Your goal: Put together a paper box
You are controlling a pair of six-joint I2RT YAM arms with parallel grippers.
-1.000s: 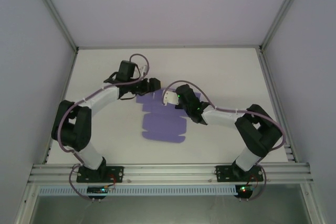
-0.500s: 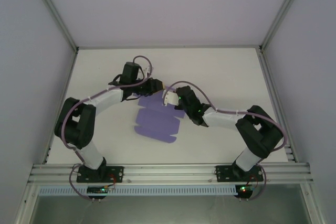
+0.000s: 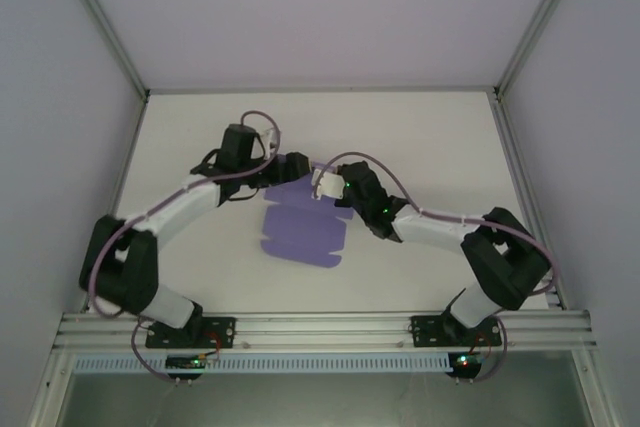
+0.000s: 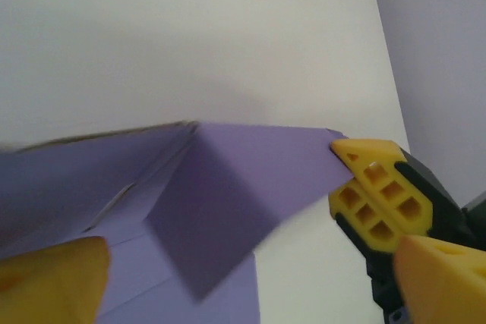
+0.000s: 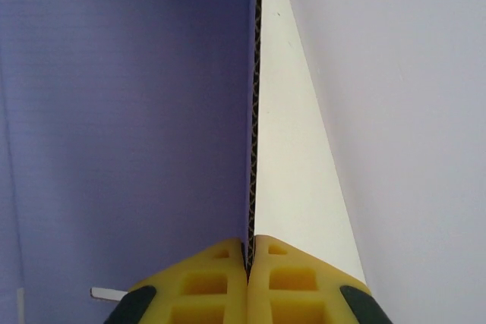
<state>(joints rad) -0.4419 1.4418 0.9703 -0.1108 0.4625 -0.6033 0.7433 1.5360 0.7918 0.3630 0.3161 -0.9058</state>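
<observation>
Early stage, I think: the paper box (image 3: 303,232) lies mid desk (image 3: 200,147), mostly a flat sheet w/ only the far flap raised. Right hand (image 3: 326,185) is grasping that flap's edge; left hand (image 3: 288,167) is released beside it. Other folds are not yet done.

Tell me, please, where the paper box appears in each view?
Top: box at centre.
Left wrist: lower left to centre, partly folded up.
Right wrist: left half, its edge running up the middle.
Shared landmark: right claw shut on the box's edge.
</observation>
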